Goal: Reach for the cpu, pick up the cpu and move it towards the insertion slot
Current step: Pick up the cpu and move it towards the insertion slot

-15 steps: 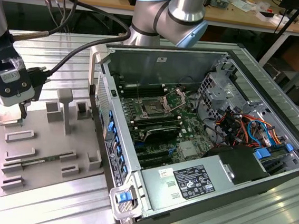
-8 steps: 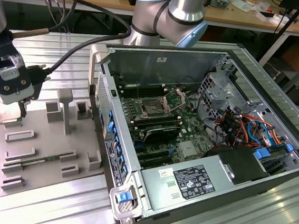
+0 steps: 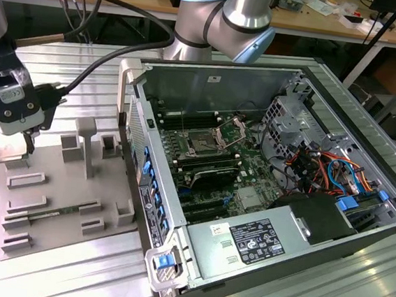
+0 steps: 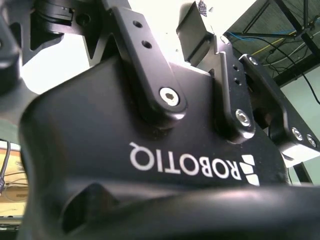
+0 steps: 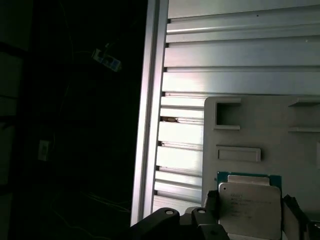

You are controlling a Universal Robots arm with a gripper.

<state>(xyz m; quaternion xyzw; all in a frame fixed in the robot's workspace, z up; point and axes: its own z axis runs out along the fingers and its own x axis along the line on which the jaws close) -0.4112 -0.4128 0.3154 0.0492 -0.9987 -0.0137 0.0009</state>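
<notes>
The computer case [image 3: 369, 123] lies open on its side, likely so its board faces the arm. At nine o'clock from it in the exterior view, a grey fixture plate [image 3: 60, 198] keeps parts in set places. The gripper [image 3: 6, 155] hangs low over that plate's nine-o'clock edge, straddling the cpu [image 5: 249, 207]. It grips the chip. The insertion slot [image 3: 202, 143] sits well apart, inside the case. The cpu is square, pale silver on green.
</notes>
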